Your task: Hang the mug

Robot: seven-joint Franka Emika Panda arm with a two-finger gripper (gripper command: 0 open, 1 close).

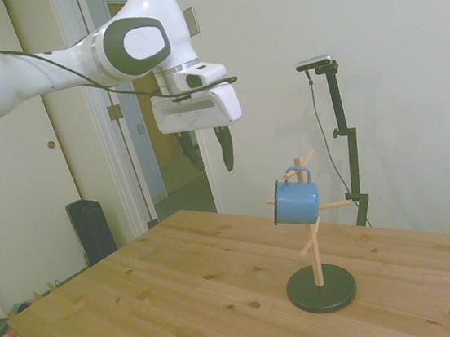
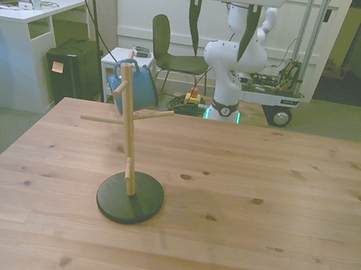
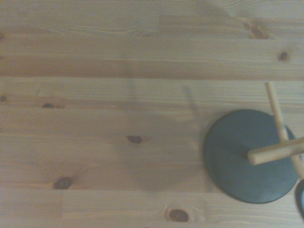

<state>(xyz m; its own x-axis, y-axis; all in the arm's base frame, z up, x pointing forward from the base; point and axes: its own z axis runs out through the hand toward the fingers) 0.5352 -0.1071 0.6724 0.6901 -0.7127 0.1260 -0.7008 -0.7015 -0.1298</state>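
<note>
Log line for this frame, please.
mug: hanging by handle on peg stand, tilted | end effector: open, empty, clear of mug | phase: hang done
</note>
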